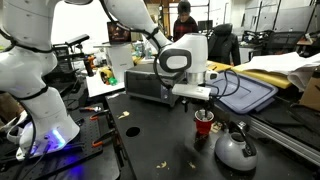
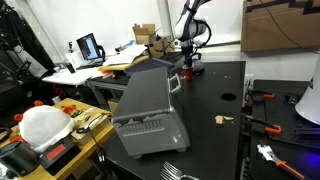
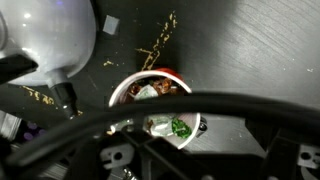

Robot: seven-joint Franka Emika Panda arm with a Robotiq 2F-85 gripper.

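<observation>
A small red cup point(image 1: 204, 123) stands on the black table point(image 1: 160, 145), and the same cup point(image 2: 188, 70) shows far off in an exterior view. Directly above it hangs my gripper point(image 1: 197, 96), open, with nothing between its fingers. Seen from the wrist, the cup point(image 3: 160, 105) is white inside and holds green and white wrappers and some brown bits. Dark parts of the gripper and a curved cable cross the lower half of that view and hide part of the cup. A silver kettle point(image 1: 235, 148) sits close beside the cup, and its round body point(image 3: 50, 40) fills the wrist view's upper left.
A grey boxy appliance point(image 2: 145, 112) point(image 1: 150, 85) stands on the table, also visible behind the gripper. A blue tray point(image 1: 250, 96) lies beyond the cup. Crumbs point(image 1: 130, 130) dot the table. A person point(image 1: 183, 20) stands at the back. Tools and clutter line a side bench point(image 2: 60, 110).
</observation>
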